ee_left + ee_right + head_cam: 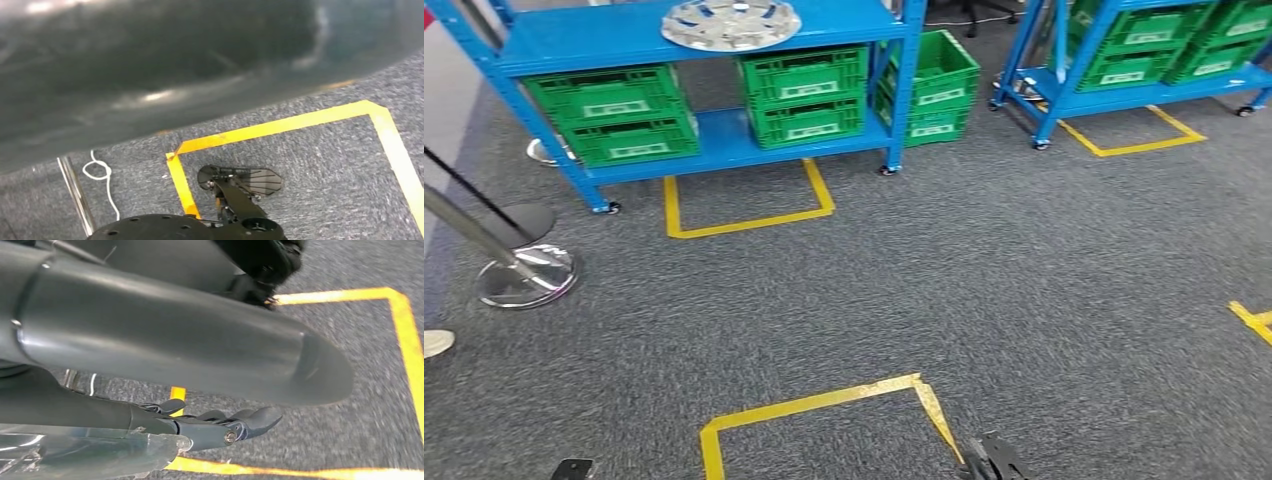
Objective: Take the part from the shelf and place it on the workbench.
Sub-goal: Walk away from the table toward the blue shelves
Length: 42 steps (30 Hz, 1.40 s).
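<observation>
The part, a round silver wheel cover (731, 22), lies flat on the upper board of the blue shelf (624, 40), far ahead across the carpet. Both arms hang low, well away from it. The dark tip of my right hand (990, 460) peeks in at the bottom edge of the head view. In the right wrist view, that right hand (220, 427) has its dark fingers (250, 421) stretched out straight over the floor with nothing in them. A small dark piece of my left hand (573, 467) shows at the bottom left; how its fingers lie is hidden.
Green crates (614, 112) fill the shelf's lower level, and two more (934, 85) stand beside it. A second blue shelf (1144, 60) is at the right. Chrome post bases (526, 275) stand at the left. Yellow tape squares (824, 405) mark the grey carpet.
</observation>
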### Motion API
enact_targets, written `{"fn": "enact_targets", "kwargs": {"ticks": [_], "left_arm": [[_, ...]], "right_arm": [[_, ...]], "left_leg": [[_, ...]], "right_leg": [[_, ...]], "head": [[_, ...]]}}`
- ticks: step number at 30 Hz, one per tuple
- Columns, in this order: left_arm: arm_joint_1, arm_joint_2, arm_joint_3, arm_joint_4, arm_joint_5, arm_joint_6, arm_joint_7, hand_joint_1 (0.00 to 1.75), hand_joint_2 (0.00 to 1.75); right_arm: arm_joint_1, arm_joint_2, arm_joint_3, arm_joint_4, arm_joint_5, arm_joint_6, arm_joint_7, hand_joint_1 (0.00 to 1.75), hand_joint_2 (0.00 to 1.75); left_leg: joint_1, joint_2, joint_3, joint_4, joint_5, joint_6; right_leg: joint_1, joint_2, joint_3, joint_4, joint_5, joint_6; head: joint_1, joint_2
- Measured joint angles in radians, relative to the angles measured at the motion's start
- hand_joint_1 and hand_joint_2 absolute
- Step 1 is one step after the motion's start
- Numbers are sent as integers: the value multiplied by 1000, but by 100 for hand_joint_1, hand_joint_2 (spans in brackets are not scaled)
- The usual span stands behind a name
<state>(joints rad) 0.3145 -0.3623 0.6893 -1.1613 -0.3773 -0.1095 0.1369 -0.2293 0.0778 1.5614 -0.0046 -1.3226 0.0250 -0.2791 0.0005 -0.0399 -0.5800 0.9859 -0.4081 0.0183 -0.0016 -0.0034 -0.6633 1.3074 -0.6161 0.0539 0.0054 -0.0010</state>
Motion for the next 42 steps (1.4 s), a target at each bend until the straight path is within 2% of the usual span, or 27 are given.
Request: {"fn": "enact_targets", "kwargs": {"ticks": [1,2,4,6,7,8,9,10,11,13,15,16,17,18,20,21,22,28,30,32,33,34,36,37,39,40,42], "left_arm": [[1,0,1,0,0,1,0,0,0],[1,0,2,0,0,1,0,0,0],[0,0,3,0,0,2,-2,0,0],[-1,1,4,0,-2,2,-3,0,0],[0,1,4,0,-2,2,-4,0,0],[0,1,4,0,-3,2,-4,0,0],[1,2,5,0,-4,2,-4,0,0],[1,2,6,0,-5,3,-4,0,0],[0,2,8,0,-7,3,-4,0,0],[-5,3,8,0,-9,4,-4,0,0],[-7,3,8,0,-10,5,-4,0,0],[-6,3,8,0,-10,5,-4,0,0],[-4,3,8,0,-10,6,-4,0,0],[-3,3,8,0,-10,7,-4,0,0],[-5,3,9,0,-10,8,-4,0,0],[-6,3,8,0,-10,8,-4,0,0],[-7,3,8,0,-10,9,-5,0,0],[-4,2,9,0,-11,10,-5,0,0],[-4,2,11,0,-11,10,-5,0,0],[-6,1,13,0,-11,11,-5,0,0],[-5,1,13,0,-11,11,-5,0,0],[-3,1,13,0,-11,12,-5,0,0],[-1,1,14,0,-11,13,-5,0,0],[-1,2,14,0,-11,14,-5,0,0],[-1,3,14,0,-11,15,-5,0,0],[-1,3,14,-1,-11,16,-5,0,0],[0,4,14,-1,-11,19,-5,0,0]], "right_arm": [[2,0,0,0,0,0,0,0,0],[2,0,0,0,0,0,0,0,0],[1,0,0,0,0,-1,0,0,0],[1,0,0,0,0,-1,0,0,0],[2,0,0,0,0,-1,0,0,0],[3,0,0,0,0,-1,0,0,0],[4,1,0,0,0,-1,0,0,0],[4,1,0,1,0,-2,-1,0,0],[3,1,0,1,0,-2,-1,0,0],[5,0,0,1,0,-2,-2,0,0],[8,0,0,1,0,-2,-2,0,0],[8,0,0,1,0,-2,-3,0,0],[7,0,0,1,0,-2,-3,0,0],[5,0,0,1,0,-3,-4,0,0],[2,0,0,1,0,-5,-7,0,0],[1,0,0,1,0,-6,-8,0,0],[1,0,0,1,0,-6,-8,0,0],[-2,1,0,1,0,-6,-9,0,0],[-2,2,0,1,0,-6,-10,0,0],[3,3,0,1,0,-7,-12,0,0],[4,3,0,1,0,-6,-12,0,0],[5,3,0,1,0,-6,-13,0,0],[3,2,0,1,0,-4,-15,0,0],[3,2,0,1,0,-2,-16,0,0],[4,3,0,1,0,-1,-18,0,0],[5,3,0,1,0,0,-18,0,0],[7,3,0,1,-1,0,-18,0,0]], "left_leg": [[1,-15,0,1,1,-2],[3,-29,0,1,2,-4],[6,-56,-2,5,4,-15],[7,-79,-12,8,8,-30],[7,-89,-19,8,13,-37],[10,-100,-24,6,17,-43],[11,-96,-29,9,18,-48],[10,-77,-38,23,8,-51],[9,-50,-54,57,-13,-54],[6,7,-111,180,-80,-57],[6,23,-158,283,-119,-56],[5,25,-157,288,-113,-53],[4,29,-136,256,-92,-49],[0,41,-98,195,-64,-42],[-12,83,-23,68,-28,-26],[-17,97,-3,32,-22,-20],[-20,102,2,18,-23,-18],[-20,85,0,15,-20,-13],[-13,55,2,8,-14,-2],[-6,22,4,2,-8,7],[-6,14,4,2,-8,7],[-4,8,6,3,-8,5],[-2,-2,8,5,-10,-2],[-2,-6,7,8,-12,-7],[-5,-10,3,14,-13,-14],[-7,-10,0,15,-12,-9],[-8,-10,-1,14,-8,15]], "right_leg": [[-1,2,1,-12,21,1],[-4,7,21,-62,57,3],[-13,52,81,-199,117,8],[-20,91,112,-268,132,3],[-20,95,113,-271,130,-3],[-19,82,112,-269,133,-12],[-18,69,113,-269,137,-18],[-18,57,112,-270,139,-25],[-16,43,111,-271,141,-32],[-10,14,109,-271,141,-40],[-4,-20,107,-271,141,-43],[-2,-36,106,-271,140,-44],[1,-50,106,-271,140,-44],[2,-63,107,-271,140,-44],[8,-85,107,-270,137,-40],[10,-96,109,-271,135,-37],[13,-103,110,-271,134,-34],[12,-118,116,-275,134,-29],[9,-63,67,-164,74,-13],[5,0,-5,-17,10,0],[4,0,-15,-6,17,1],[2,0,-6,-34,43,3],[-5,6,52,-164,111,9],[-7,13,80,-223,133,8],[-10,24,104,-272,143,1],[-10,25,105,-275,146,-3],[-10,26,103,-276,149,-4]], "head": [[0,0],[0,0],[1,0],[1,0],[1,0],[1,0],[0,0],[-2,0],[-5,0],[-11,0],[-12,0],[-12,0],[-12,0],[-12,0],[-12,0],[-11,0],[-11,0],[-11,0],[-8,0],[-4,0],[-4,0],[-4,0],[-4,0],[-4,0],[-4,0],[-4,0],[-5,0]]}}
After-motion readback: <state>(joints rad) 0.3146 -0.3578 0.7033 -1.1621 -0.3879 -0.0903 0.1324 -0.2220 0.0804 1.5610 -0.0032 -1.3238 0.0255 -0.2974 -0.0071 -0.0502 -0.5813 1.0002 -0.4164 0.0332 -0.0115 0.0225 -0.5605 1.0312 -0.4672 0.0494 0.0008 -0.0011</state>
